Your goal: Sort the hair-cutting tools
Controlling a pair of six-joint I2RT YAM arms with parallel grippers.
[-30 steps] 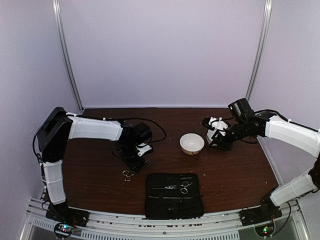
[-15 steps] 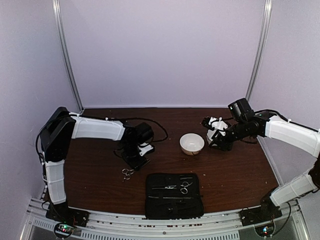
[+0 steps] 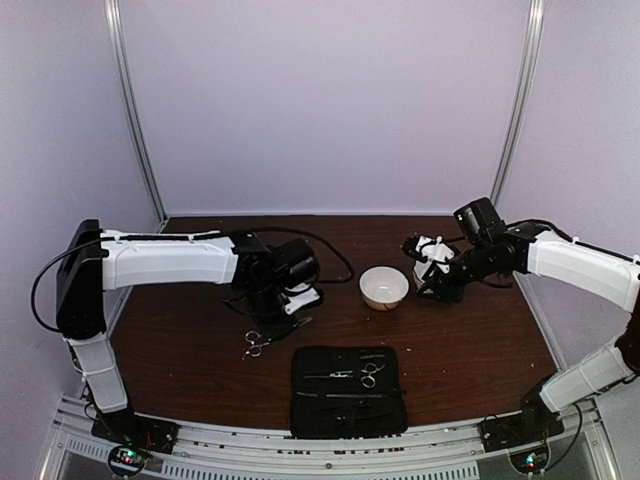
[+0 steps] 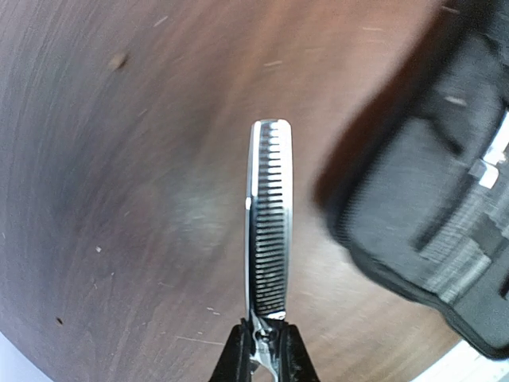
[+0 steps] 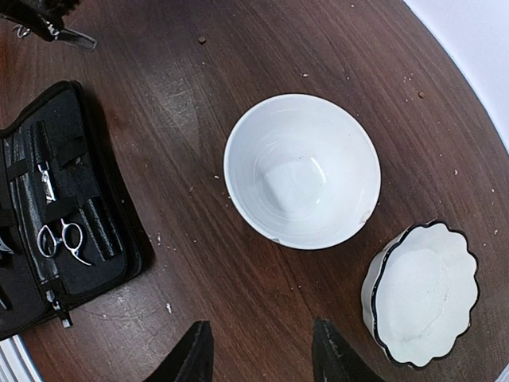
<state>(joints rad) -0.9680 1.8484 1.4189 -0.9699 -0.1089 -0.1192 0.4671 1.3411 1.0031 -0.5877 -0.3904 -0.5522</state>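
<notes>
My left gripper [image 4: 265, 350] is shut on a pair of silver thinning scissors [image 4: 270, 231] near the pivot. The toothed blade points out ahead, over the brown table. In the top view this gripper [image 3: 285, 318] is left of centre and the scissors' ring handles [image 3: 254, 344] trail to its lower left. A second pair of silver scissors [image 3: 371, 374] lies in the open black case [image 3: 348, 400], beside thin dark tools [image 3: 330, 376]. That pair also shows in the right wrist view [image 5: 62, 239]. My right gripper [image 5: 261, 338] is open and empty beside the white bowl [image 5: 302, 171].
A scalloped white bowl with a dark rim [image 5: 421, 294] stands close to the round bowl [image 3: 384, 287]. The black case [image 5: 48, 199] lies near the table's front edge. Crumbs speckle the brown table [image 3: 200, 350]. Cables run behind the left arm.
My left arm has stretched out to the right, and its gripper has moved slightly right, but the scissors have stayed in about the same place. The right arm has not moved.
</notes>
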